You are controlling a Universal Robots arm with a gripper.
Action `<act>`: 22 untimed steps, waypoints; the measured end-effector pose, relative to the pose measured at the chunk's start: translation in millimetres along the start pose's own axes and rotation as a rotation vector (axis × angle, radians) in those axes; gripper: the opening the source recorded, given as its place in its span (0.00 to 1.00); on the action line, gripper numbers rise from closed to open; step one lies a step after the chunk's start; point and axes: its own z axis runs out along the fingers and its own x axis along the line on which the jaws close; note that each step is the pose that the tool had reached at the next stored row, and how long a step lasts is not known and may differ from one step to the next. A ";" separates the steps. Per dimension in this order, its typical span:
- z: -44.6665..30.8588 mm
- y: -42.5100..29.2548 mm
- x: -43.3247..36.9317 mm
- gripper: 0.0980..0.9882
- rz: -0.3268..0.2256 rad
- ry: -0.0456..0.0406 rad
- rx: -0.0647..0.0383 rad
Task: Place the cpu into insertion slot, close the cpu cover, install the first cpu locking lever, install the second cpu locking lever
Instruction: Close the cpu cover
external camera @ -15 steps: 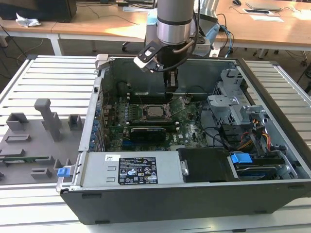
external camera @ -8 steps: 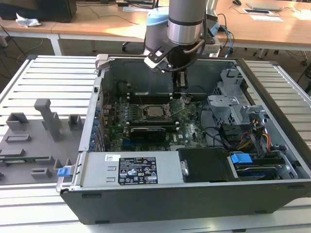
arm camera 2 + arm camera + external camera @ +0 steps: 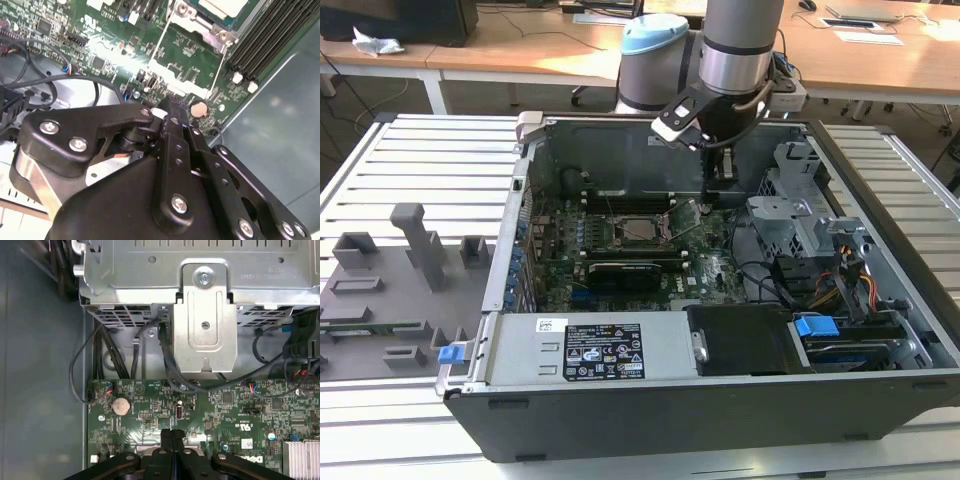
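wooden desks (image 3: 520,45) behind | ribbed metal workbench (image 3: 420,160) | dark floor (image 3: 375,92)

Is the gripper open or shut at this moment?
Shut: in the first wrist view the gripper has its two fingers pressed together with no gap between them, above the green board.

The small flat square cpu (image 3: 642,229) has a smooth, pale silvery metal top. The green circuit board (image 3: 225,415) looks glossy and lacquered. The black gripper (image 3: 171,434) is matt, with shiny steel screws. The grey drive cage (image 3: 205,325) is bare, smooth sheet metal, and the pale ribbed table (image 3: 410,160) is matt metal.
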 end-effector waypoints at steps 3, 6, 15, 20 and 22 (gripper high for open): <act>0.1 0.0 -0.1 0.01 0.000 -0.0001 0.000; 5.7 2.2 0.0 0.01 0.000 0.0000 0.003; 23.3 4.5 0.0 0.01 0.000 -0.0003 0.010; 26.2 4.6 0.1 0.01 0.000 -0.0001 0.014; 26.5 5.3 0.1 0.01 0.000 -0.0008 0.058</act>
